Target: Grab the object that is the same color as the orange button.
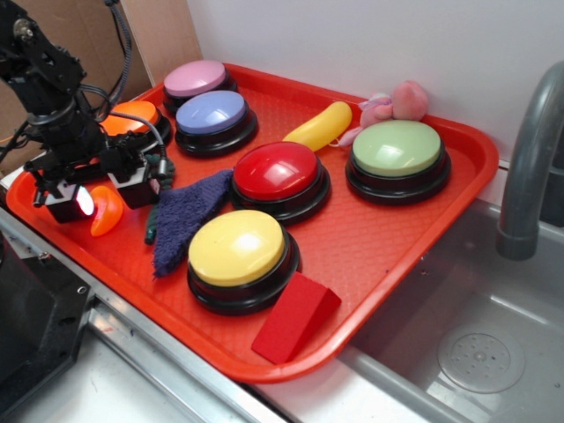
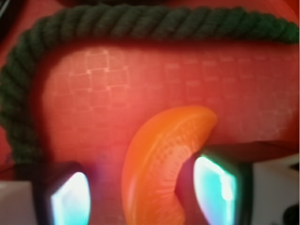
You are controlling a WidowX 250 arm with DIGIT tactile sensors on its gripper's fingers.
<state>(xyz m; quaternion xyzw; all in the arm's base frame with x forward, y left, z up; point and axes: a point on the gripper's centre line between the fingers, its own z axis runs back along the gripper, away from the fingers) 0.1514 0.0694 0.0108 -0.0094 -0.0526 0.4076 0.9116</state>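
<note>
The fingers (image 2: 218,187) stand apart, glowing pads low over the tray (image 1: 388,238), and the orange crescent (image 2: 161,159) lies between them, its inner curve right against one pad while the other pad sits clear of it. Nothing is gripped. The gripper (image 1: 95,198) hangs at the tray's near left corner, the crescent (image 1: 106,210) poking out beneath it.

Close round that spot, in the wrist view, a dark green rope (image 2: 140,23) arcs across the top and down one side. A navy cloth (image 1: 181,220) lies just beside the gripper, touching the yellow button (image 1: 238,251). The orange button (image 1: 132,119) sits right behind the arm, partly hidden by it. Further off are the red button (image 1: 278,174), blue button (image 1: 211,116), pink button (image 1: 196,79) and green button (image 1: 397,152), a yellow banana (image 1: 319,126), a pink plush (image 1: 397,101) and a red wedge (image 1: 295,319). A grey tap (image 1: 529,167) stands over the sink to the right.

No writing is legible.

The black arm (image 1: 44,79) comes in from the upper left and bends down, wrist pointing at the tray.
</note>
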